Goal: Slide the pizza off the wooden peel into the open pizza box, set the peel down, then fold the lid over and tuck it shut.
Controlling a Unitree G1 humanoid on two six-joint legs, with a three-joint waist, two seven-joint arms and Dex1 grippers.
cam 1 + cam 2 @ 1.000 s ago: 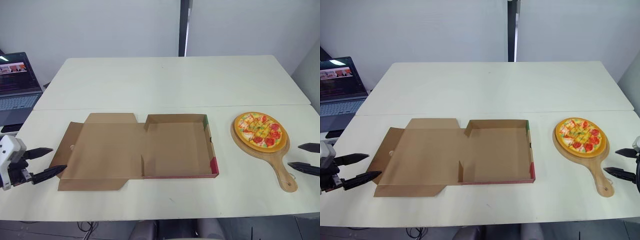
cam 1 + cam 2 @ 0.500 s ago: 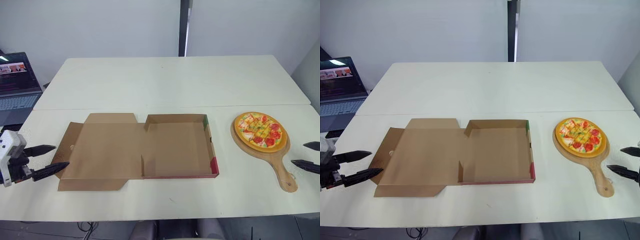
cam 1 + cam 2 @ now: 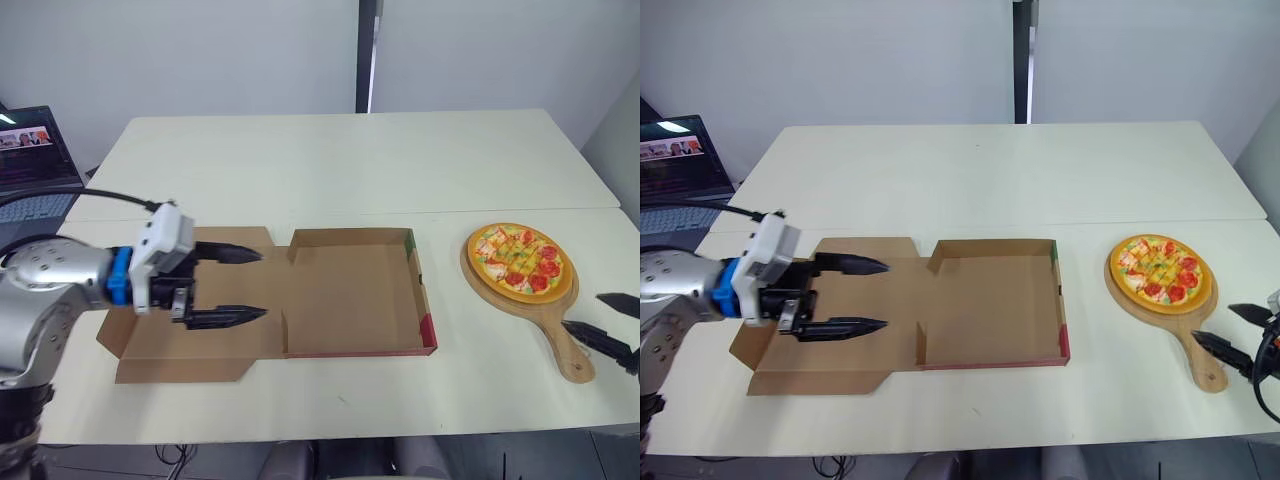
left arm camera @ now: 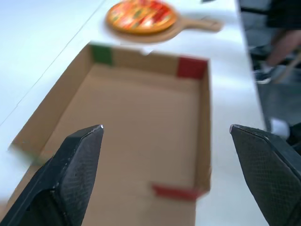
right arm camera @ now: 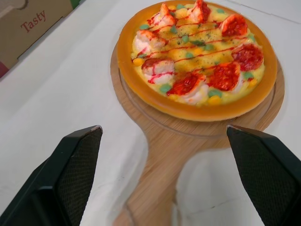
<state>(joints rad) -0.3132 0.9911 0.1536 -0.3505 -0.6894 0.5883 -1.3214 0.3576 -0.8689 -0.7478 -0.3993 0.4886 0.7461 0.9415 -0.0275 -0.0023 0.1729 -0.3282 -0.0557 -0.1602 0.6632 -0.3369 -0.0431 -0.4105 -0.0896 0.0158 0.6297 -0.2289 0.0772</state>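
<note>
Right wrist view: I read "Tasty" printed on the outer wall of the pizza box. The left gripper hangs over the box's flattened lid, arm reaching in from the tabletop's left edge, jaws spread wide. The right gripper sits at the right edge, jaws spread, just beside the handle of the wooden peel. The pizza lies on the peel.
</note>
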